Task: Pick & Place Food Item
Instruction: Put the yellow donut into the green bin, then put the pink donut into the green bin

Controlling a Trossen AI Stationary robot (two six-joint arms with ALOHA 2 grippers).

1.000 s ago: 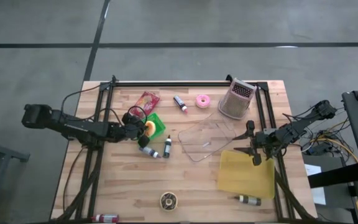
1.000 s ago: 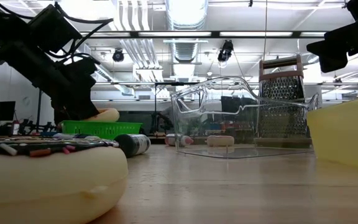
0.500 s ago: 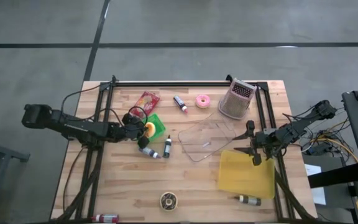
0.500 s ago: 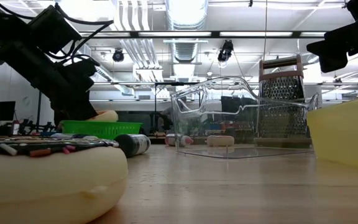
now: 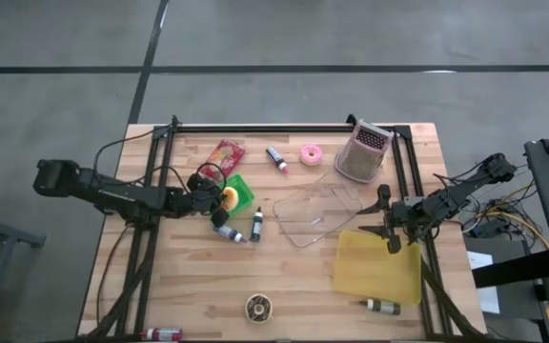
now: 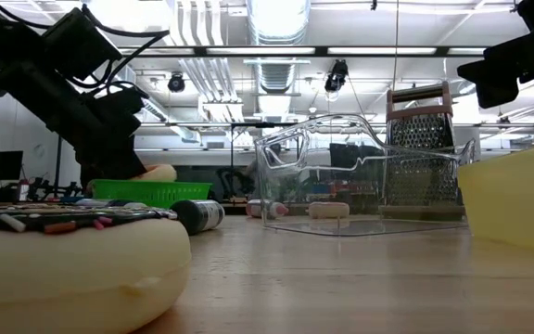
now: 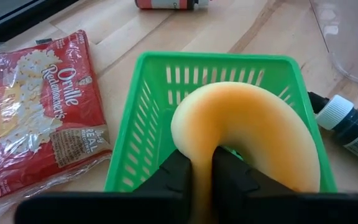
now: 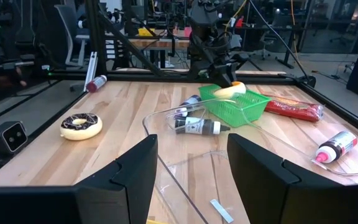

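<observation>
A curved yellow-orange food piece (image 7: 253, 124) lies in a small green basket (image 7: 210, 59) left of the table's middle (image 5: 239, 193). My left gripper (image 7: 202, 177) reaches in from the table's left, slanting down, and is shut on the piece (image 5: 229, 196). In the low view the piece (image 6: 160, 173) shows just over the basket's rim (image 6: 151, 191), beside the gripper (image 6: 123, 158). My right gripper (image 5: 387, 229) waits open at the right, above the clear container's edge, with nothing between its fingers (image 8: 191, 174). My left gripper pinches the near end of the food piece's curve (image 7: 202, 158) between its two fingers (image 7: 176, 177). The fingers slant down from the table's left. The rest of the piece arches away from them and rests inside the basket.
A red popcorn bag (image 5: 225, 152) lies by the basket, and two dark bottles (image 5: 229, 232) (image 5: 255, 224) lie on its near side. A clear container (image 5: 317, 214), yellow tray (image 5: 379, 267) and grater (image 5: 363, 152) fill the right. A pink donut (image 5: 310, 152) and chocolate donut (image 5: 258, 307) lie apart.
In the low view the end of the food piece that shows over the basket's rim has settled slightly lower. Both arms have stayed where they were.
</observation>
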